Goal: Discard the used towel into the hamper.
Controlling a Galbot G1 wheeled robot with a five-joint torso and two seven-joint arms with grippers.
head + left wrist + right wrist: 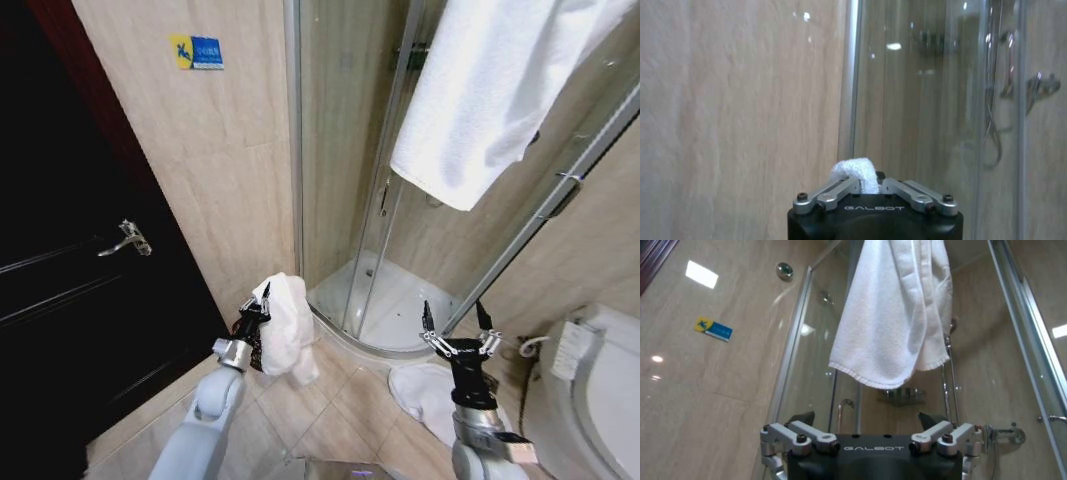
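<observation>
My left gripper [262,297] is clamped on the used towel [288,328], held above the floor tiles [330,405] by the shower enclosure [370,200]. My right gripper [456,325] stands wide, holding nothing. I see part of a hamper; the dangling towel could slip loose.

A white towel [495,95] hangs over the glass shower enclosure [350,150].
</observation>
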